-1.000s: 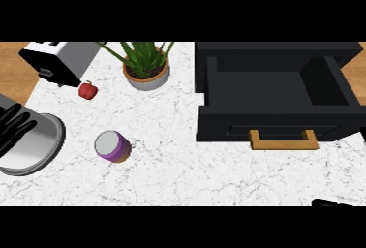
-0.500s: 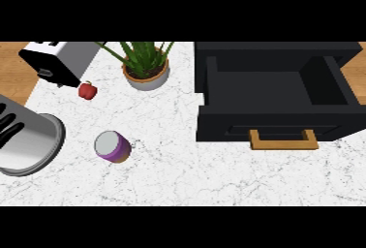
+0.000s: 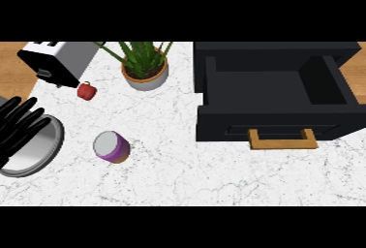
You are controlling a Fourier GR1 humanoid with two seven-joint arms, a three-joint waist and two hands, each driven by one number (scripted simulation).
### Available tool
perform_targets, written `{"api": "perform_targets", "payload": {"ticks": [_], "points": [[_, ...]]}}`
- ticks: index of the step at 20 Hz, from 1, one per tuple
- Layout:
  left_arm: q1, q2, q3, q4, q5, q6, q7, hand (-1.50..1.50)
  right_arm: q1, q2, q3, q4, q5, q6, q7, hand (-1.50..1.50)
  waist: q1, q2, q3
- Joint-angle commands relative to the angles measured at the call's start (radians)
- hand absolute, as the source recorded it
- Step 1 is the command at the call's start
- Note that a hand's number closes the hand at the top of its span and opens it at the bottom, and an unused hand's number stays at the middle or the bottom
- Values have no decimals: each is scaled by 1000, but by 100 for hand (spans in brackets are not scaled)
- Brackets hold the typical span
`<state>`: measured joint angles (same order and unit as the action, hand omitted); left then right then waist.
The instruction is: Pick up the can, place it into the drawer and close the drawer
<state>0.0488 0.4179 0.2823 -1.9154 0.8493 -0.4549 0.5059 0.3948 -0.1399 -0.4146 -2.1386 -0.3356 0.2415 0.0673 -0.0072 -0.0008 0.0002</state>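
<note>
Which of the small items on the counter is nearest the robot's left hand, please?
The purple can, just right of the left hand; the red pepper sits farther up.

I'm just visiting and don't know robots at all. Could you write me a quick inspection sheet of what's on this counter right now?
Surface: white marbled counter, with wood showing past its far corners.
Job's things: purple can standing upright, pale end facing up, apart from the black drawer; the drawer is pulled open, nothing seen inside, its wooden handle facing the robot.
Clutter: toaster at the far left, small red pepper beside it, potted plant between the toaster and the drawer.
Hands: left hand at the left edge, fingers straight, holding nothing; right hand not in view.
Cables: nothing seen.
Surroundings: nothing seen beyond the counter.
</note>
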Motion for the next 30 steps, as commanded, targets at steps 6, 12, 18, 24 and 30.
{"api": "perform_targets", "payload": {"ticks": [6, 12, 18, 24, 30], "points": [[-91, -116, -97, 106, -180, 39, -32, -150, -18, -11, -96, 0, -56, 43, 46, -150, 1, 1, 0], [-81, -159, -133, 133, -297, 36, -66, -150, 20, 50, -93, -6, -16, 110, 1, -150, 2, 0, 0], [-74, -196, -126, 318, -438, -60, -261, -150, 16, -30, -232, 65, -146, 180, 14, -150, -1, 1, 0], [-126, -195, -98, 471, -503, -54, -349, -150, 12, 50, -191, 2, -79, 189, 45, -150, 2, 1, 0], [-170, -208, -87, 639, -616, -35, -518, -150, 44, 57, -261, -7, -141, 248, 51, -150, 0, 1, -1]]}}
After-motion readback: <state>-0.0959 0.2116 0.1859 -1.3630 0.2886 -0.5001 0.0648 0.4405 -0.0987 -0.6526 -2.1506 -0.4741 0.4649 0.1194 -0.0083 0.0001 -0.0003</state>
